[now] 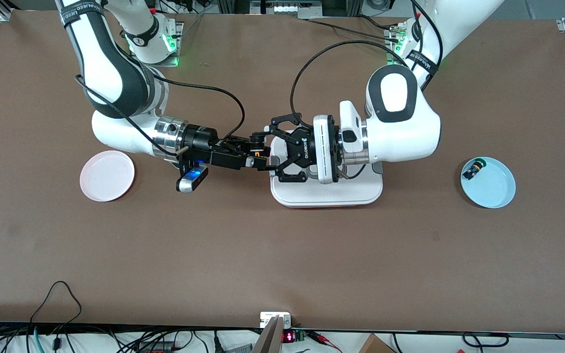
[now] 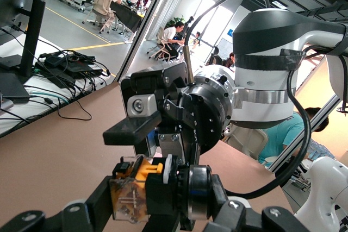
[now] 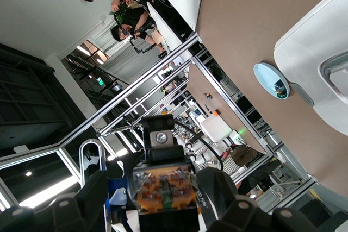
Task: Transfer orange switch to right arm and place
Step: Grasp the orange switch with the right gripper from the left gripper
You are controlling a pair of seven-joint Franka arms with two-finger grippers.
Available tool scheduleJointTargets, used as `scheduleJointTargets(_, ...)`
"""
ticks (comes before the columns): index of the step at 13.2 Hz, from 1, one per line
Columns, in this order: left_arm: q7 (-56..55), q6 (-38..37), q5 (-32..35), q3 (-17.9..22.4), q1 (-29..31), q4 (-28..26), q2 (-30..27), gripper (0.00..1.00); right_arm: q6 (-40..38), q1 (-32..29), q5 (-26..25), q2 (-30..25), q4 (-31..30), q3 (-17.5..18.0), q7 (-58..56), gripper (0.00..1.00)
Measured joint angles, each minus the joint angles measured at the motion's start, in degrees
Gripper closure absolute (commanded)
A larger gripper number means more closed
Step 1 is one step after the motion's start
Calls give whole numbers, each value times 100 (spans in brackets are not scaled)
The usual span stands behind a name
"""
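The orange switch [image 1: 262, 156] is up in the air over the white tray [image 1: 326, 193] at mid-table. My left gripper [image 1: 266, 149], the wide ROBOTIQ claw, is shut on it end to end. In the left wrist view the switch [image 2: 136, 188] lies crosswise, yellowish clear end at one fingertip, black body and ring at the other. My right gripper [image 1: 260, 152], slim and black, faces it head-on. Its fingers stand above and beneath the switch, and the upper finger [image 2: 130, 130] shows a gap. The right wrist view shows the switch [image 3: 163, 188] between its spread fingers.
A pink plate [image 1: 107, 175] lies toward the right arm's end of the table. A light blue plate [image 1: 500, 189] lies toward the left arm's end and holds the green-capped switch [image 1: 474, 169]. Cables run along the table's front edge.
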Motion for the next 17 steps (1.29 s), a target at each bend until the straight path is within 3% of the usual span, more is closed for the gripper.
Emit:
scheduleJointTargets(2,0,0,0,0,0,0,0,91,0,-3,0,-2,14,-5,0,16)
scheduleJointTargets(13,0,7,-13,0,2,13,-3,91,-452,-150,-36,-68,-113,-68,-42,41)
scheduleJointTargets(17,0,18,-21,1,7,18,-6,91,-477,-159,-55,-69,-146,-68,-91,61)
